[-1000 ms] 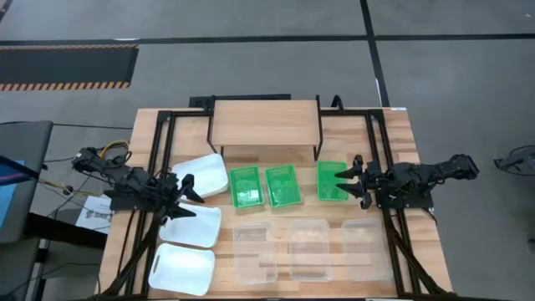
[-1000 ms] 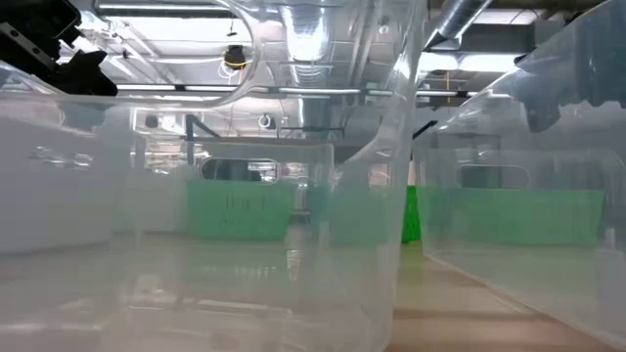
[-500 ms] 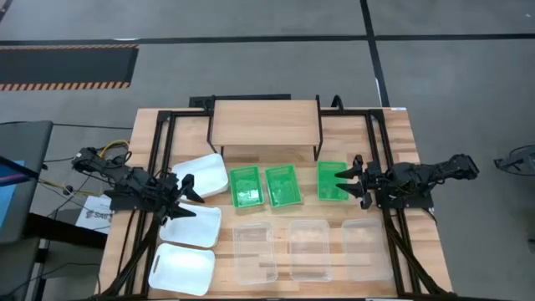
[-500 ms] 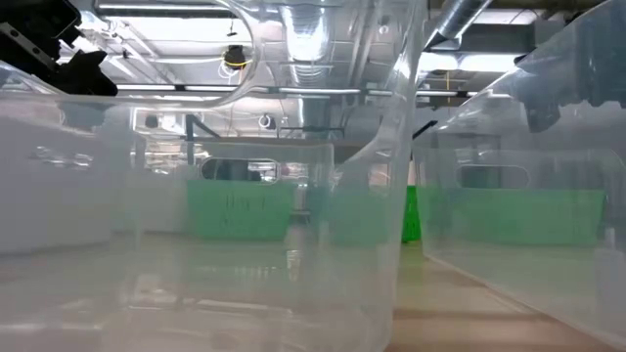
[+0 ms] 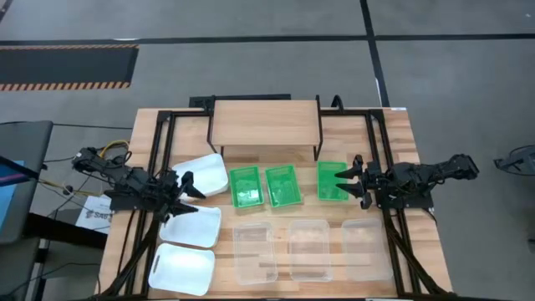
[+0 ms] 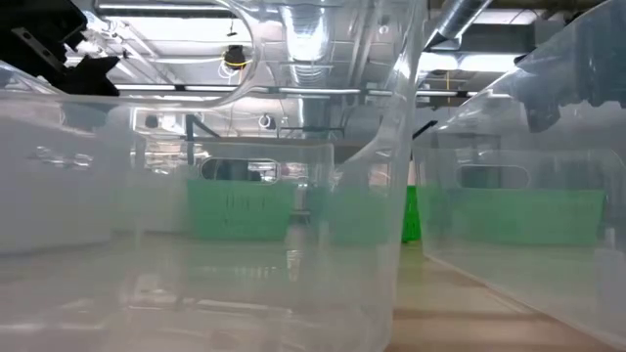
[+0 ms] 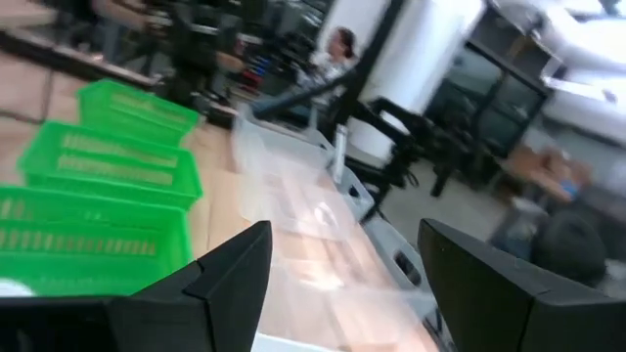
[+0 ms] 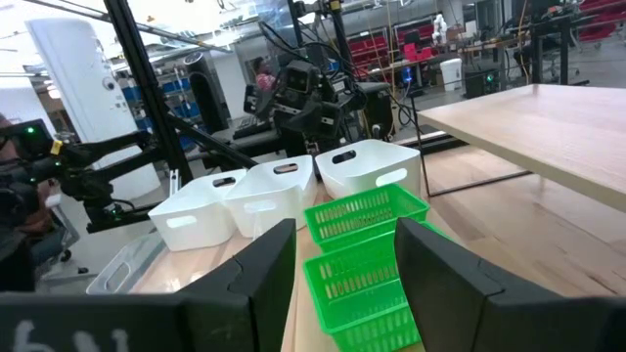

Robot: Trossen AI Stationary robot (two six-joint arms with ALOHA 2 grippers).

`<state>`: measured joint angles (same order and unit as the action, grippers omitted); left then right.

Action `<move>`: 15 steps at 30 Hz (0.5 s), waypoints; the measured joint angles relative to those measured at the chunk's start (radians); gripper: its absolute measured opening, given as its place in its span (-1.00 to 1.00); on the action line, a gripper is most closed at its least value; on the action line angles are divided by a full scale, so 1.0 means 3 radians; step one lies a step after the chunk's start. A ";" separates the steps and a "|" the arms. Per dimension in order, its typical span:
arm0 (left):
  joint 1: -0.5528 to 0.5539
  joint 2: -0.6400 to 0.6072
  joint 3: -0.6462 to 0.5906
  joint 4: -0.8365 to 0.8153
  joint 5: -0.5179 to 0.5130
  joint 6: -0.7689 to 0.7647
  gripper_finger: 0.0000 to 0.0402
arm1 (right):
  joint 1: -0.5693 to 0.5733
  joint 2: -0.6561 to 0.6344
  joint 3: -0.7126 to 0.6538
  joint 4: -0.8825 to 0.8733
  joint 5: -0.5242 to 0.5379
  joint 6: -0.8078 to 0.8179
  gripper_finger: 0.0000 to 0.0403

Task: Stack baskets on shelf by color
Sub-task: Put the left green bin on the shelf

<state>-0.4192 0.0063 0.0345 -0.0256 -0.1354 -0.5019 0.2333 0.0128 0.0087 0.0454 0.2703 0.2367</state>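
Three green baskets (image 5: 246,186) (image 5: 282,186) (image 5: 332,180) sit in a row in front of the light-wood shelf (image 5: 264,125), bottoms on the table. Three clear baskets (image 5: 309,249) line the near edge. Three white baskets (image 5: 203,176) (image 5: 191,226) (image 5: 181,269) lie at the left. My left gripper (image 5: 187,194) is open and hovers between the two farther white baskets. My right gripper (image 5: 341,184) is open above the right green basket's right side; its wrist view shows the green baskets (image 8: 367,217) ahead of the fingers.
The shelf stands on thin black legs at the table's far middle, its top bare. Black frame rails run along both sides of the table. In the low view the clear basket walls (image 6: 391,196) fill the foreground, with my left gripper (image 6: 59,44) high at the left.
My left gripper has moved only slightly. The baskets and my right arm have stayed where they were.
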 joint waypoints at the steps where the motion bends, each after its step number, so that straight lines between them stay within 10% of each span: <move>1: 0.0001 0.0000 0.0000 0.0002 -0.0019 -0.0159 0.23 | 0.0000 0.0000 0.0000 -0.0001 0.0000 0.0001 0.00; 15: 0.0001 0.0000 -0.0001 0.0090 -0.0359 -0.1055 0.23 | 0.0000 0.0000 0.0001 0.0001 0.0000 0.0000 0.00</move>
<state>-0.4191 0.0063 0.0341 0.0013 -0.2431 -0.8185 0.2333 0.0128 0.0089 0.0455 0.2703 0.2367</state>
